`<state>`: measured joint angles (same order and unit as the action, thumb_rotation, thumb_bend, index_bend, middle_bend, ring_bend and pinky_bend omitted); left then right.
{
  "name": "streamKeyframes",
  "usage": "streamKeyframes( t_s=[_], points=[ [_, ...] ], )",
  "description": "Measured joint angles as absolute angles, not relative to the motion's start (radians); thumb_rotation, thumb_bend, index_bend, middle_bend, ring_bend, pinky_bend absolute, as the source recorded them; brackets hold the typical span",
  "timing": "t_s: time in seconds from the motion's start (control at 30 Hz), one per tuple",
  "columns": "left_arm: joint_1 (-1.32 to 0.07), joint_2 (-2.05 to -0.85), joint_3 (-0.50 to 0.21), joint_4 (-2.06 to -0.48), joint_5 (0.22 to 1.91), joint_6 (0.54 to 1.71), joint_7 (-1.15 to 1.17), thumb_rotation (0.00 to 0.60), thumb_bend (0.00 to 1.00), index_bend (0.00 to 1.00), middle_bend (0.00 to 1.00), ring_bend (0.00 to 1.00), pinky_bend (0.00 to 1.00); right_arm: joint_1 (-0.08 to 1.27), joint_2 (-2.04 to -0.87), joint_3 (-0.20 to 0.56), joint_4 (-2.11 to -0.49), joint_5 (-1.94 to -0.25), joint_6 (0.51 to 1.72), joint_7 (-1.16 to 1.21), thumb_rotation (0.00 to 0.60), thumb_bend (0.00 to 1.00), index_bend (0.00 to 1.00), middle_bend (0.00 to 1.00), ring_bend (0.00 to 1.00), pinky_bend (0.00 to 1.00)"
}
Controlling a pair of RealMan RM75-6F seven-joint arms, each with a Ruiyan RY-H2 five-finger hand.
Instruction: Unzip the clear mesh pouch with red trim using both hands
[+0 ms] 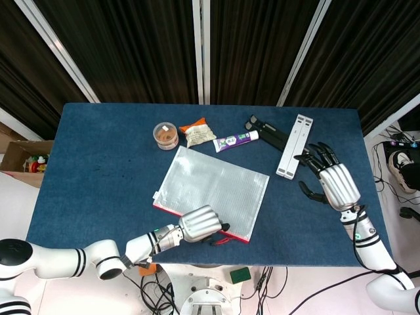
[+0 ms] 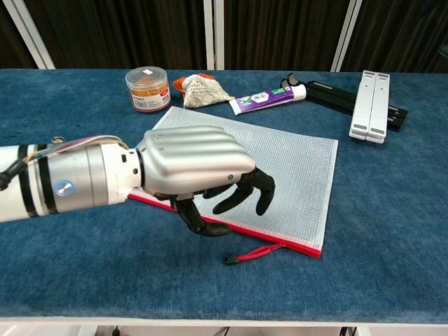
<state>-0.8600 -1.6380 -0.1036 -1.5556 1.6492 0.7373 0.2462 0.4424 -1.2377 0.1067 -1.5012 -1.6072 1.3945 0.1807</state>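
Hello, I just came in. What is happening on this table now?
The robot is about to unzip the mesh pouch, which lies flat and still zipped. Its left hand hovers over the red-trimmed edge, near the red zipper pull, holding nothing. The right hand waits open above the table, beside the pouch.
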Motion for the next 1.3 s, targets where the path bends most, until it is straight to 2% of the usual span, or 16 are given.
streamKeyframes(
  t_s=[0.23, 0.47, 0.87, 1.3],
  points=[
    [-0.848, -1.706, -0.11, -1.593, 1.445, 0.71, 0.437, 0.6, 0.3, 0.44, 0.79, 0.82, 1.0, 0.437, -1.244, 0.103, -1.48, -1.608, 1.391, 0.203, 0.6, 0.36, 0.27, 0.34, 0.09, 0.12],
    [-0.826, -1.776, -0.089, -1.64, 1.276, 0.762, 0.606, 0.6, 0.3, 0.46, 0.81, 0.83, 1.0, 0.435, -1.253, 0.102, -1.47, -1.614, 1.393, 0.214, 0.6, 0.37, 0.27, 0.34, 0.09, 0.12],
    [-0.802, -1.864, -0.067, -1.619, 1.21, 0.907, 0.706, 0.6, 0.3, 0.52, 0.84, 0.84, 1.0, 0.435, -1.256, 0.101, -1.459, -1.621, 1.392, 0.23, 0.6, 0.37, 0.27, 0.34, 0.09, 0.12],
    [-0.796, -1.897, -0.044, -1.596, 1.178, 0.937, 0.741, 0.6, 0.29, 0.52, 0.84, 0.84, 1.0, 0.435, -1.268, 0.098, -1.439, -1.622, 1.387, 0.246, 0.6, 0.38, 0.27, 0.34, 0.09, 0.12]
  ],
)
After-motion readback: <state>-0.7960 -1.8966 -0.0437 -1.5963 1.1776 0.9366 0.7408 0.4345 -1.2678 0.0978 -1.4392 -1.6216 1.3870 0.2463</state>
